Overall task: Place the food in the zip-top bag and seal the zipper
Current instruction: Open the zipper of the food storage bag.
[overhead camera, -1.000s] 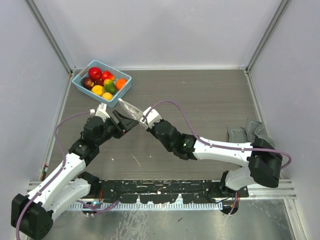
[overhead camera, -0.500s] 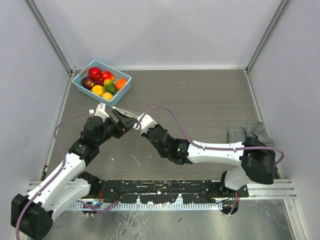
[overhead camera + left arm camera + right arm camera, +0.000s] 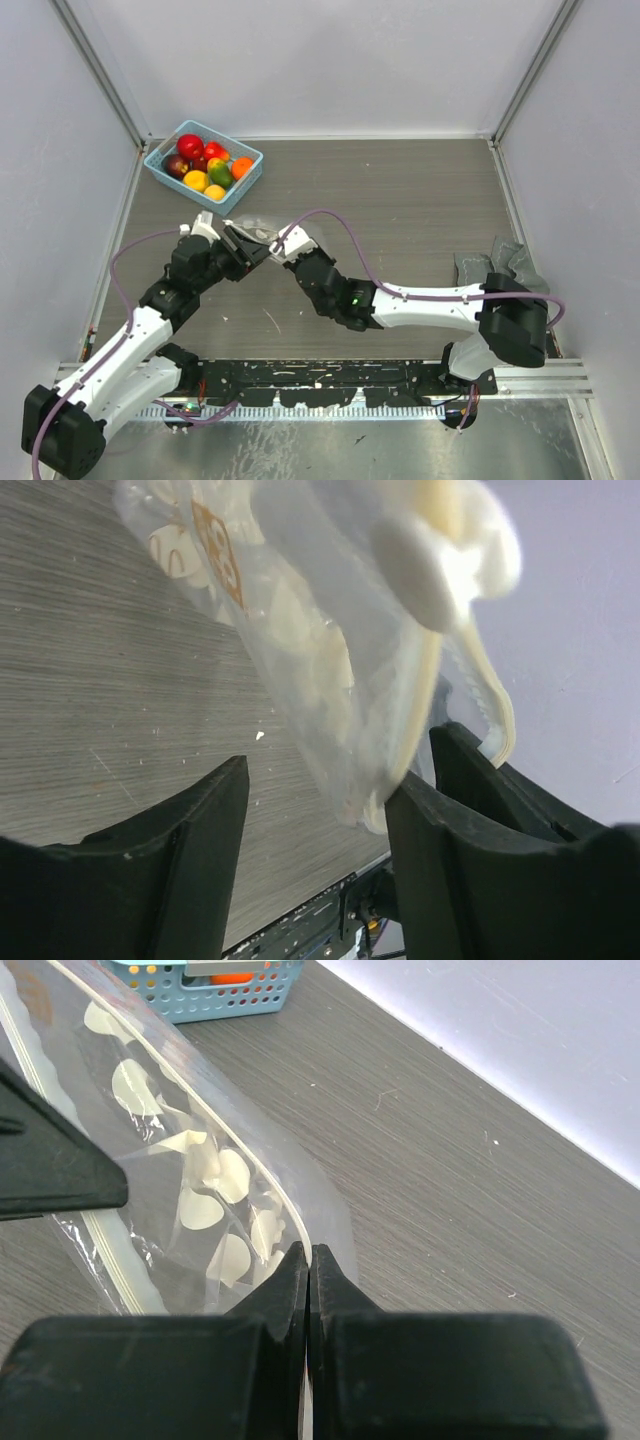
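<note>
The clear zip-top bag (image 3: 256,229) with white flecks hangs between my two grippers at centre left of the table. My right gripper (image 3: 308,1250) is shut on the bag's edge (image 3: 200,1190), right beside the white zipper strip (image 3: 215,1125). My left gripper (image 3: 318,780) is open; the bag (image 3: 300,640) and its cream zipper strip (image 3: 420,700) hang between its jaws, against the right finger (image 3: 430,830). The food, several glossy toy fruits (image 3: 205,165), lies in the light-blue basket (image 3: 250,168) at the back left, apart from both grippers.
The basket also shows at the top of the right wrist view (image 3: 230,995) with an orange fruit (image 3: 240,978) inside. A crumpled grey cloth (image 3: 495,265) lies at the right edge. Walls enclose three sides. A black rail (image 3: 330,385) runs along the front.
My right gripper has hardly moved and holds the bag next to my left gripper. The left gripper has shifted slightly toward it, so the bag now sits between its open jaws.
</note>
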Motion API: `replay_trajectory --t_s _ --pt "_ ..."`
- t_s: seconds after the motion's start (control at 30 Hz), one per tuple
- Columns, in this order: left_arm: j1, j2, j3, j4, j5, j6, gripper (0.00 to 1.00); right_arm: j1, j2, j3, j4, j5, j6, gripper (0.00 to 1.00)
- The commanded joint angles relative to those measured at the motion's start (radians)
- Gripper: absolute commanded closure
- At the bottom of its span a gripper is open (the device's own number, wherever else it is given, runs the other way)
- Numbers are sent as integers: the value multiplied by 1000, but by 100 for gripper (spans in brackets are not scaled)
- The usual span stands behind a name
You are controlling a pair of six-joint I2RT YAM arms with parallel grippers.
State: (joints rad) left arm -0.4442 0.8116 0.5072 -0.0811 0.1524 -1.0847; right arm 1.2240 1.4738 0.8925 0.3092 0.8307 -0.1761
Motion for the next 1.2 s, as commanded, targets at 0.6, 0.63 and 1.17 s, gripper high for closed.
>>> replay_trajectory --t_s 0.6,0.63,1.17 --pt "-12 16 -3 28 -24 23 44 43 89 18 102 21 69 100" --pt "-14 24 -3 35 -25 23 44 46 94 21 102 18 73 99" --pt "-42 70 26 3 24 87 100 -22 53 -22 133 -179 2 70"
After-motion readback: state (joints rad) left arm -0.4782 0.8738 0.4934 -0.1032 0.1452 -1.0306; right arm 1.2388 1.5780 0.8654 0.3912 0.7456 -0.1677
